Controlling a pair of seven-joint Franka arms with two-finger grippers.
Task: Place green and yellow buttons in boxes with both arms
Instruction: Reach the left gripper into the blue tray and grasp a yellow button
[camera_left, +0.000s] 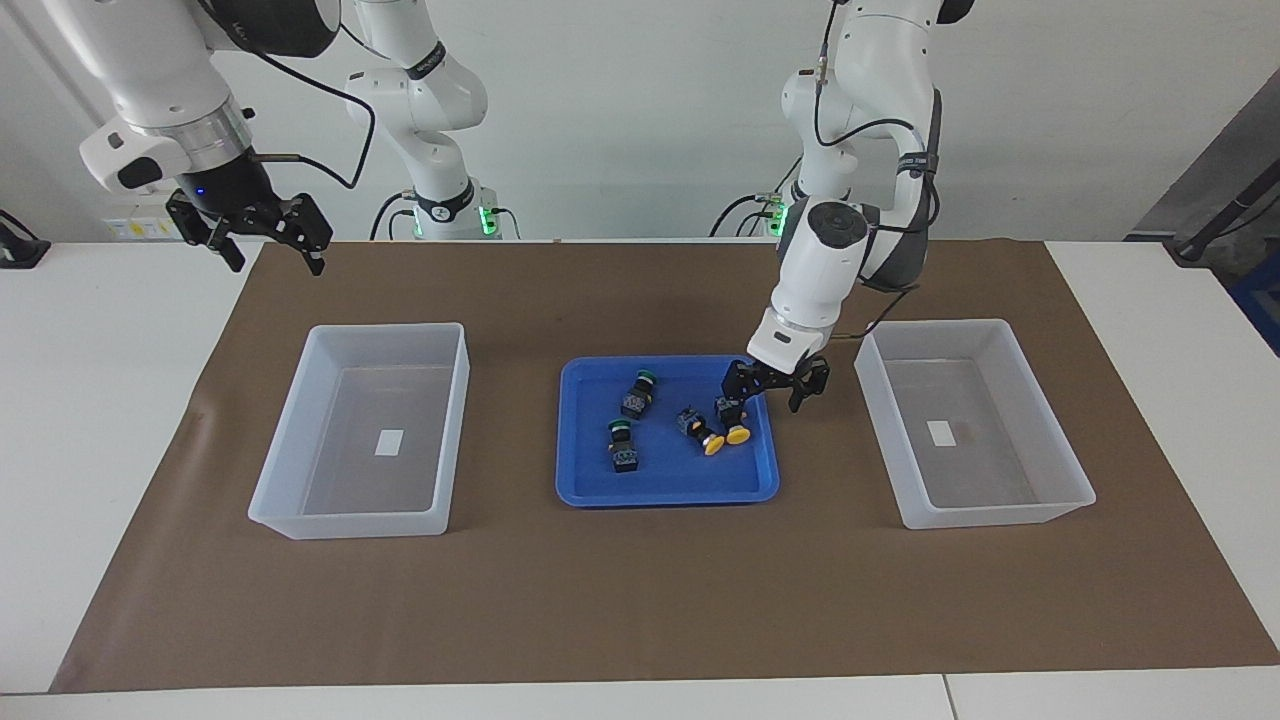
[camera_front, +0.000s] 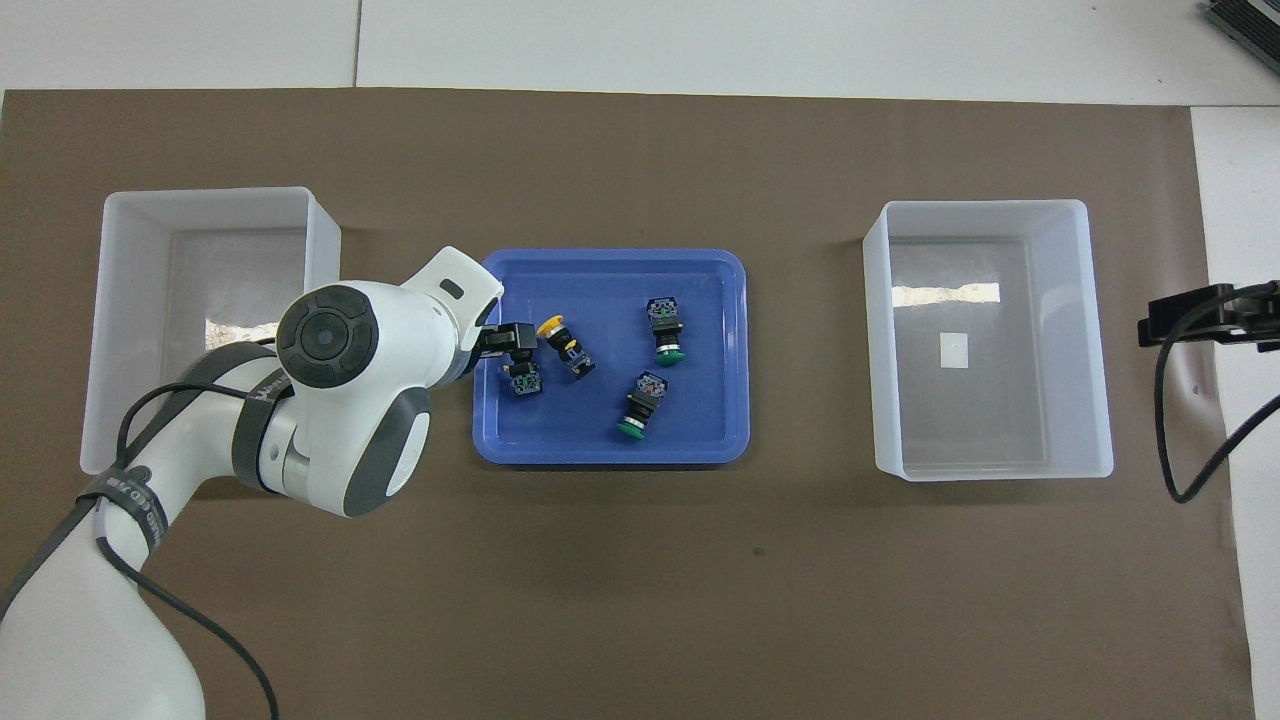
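Four buttons lie in the blue tray. Two are green buttons. Two are yellow buttons, lying side by side at the tray's end toward the left arm. My left gripper hangs open and low over that end, partly covering one yellow button's cap from above. I cannot tell whether it touches. My right gripper waits open, high over the mat's side edge. Both boxes hold only a label.
A brown mat covers the white table, and the tray and both boxes stand on it in a row. A black cable hangs from the right arm past the box at that end. The left arm's white body covers the mat between the tray and its box.
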